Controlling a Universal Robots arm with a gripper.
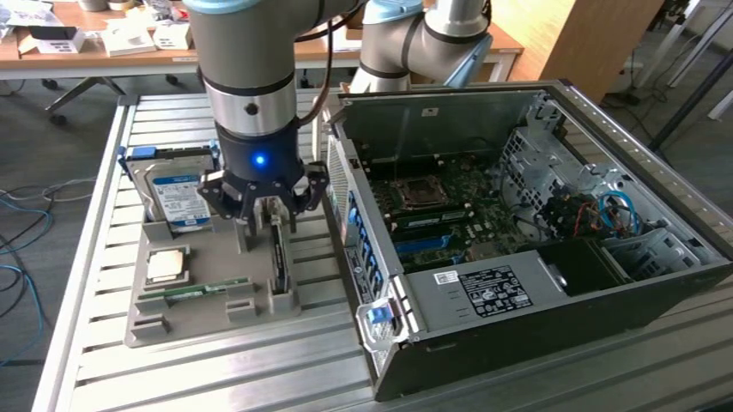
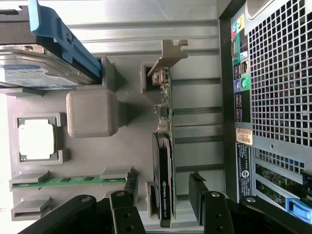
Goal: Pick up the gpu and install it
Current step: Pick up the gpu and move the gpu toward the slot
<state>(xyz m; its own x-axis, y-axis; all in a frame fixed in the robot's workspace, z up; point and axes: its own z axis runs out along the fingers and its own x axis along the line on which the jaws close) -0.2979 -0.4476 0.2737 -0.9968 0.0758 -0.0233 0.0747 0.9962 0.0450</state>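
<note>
Standing on its long edge in a slot of the grey holder tray (image 1: 154, 322), the gpu (image 1: 277, 257) is item one on your worktop (image 1: 229, 378): green board, black cooler block, silver end bracket at the end farther from the hand. It is upright and seated in the tray, not lifted.

Item two, your hand (image 1: 266, 225): it hangs directly above the gpu, released, jaws spread wide. In the wrist view the hand (image 2: 164, 192) has one of its black fingers (image 2: 130, 187) on each side of the gpu (image 2: 165, 161), with a gap showing on both sides, so you are holding nothing.

Other tray contents:
- hard drive (image 1: 178, 193), silver with a blue-white label, propped on edge at the tray's far end, on the exterior view's left of the hand.
- processor (image 1: 166, 264), a square chip lying flat in its own recess.
- memory stick (image 1: 195, 289), thin and green, lying in a slot near the processor.

Item last, the computer case (image 1: 516, 257): it lies on its side, open, just beside the tray on the exterior view's right, motherboard exposed.
</note>
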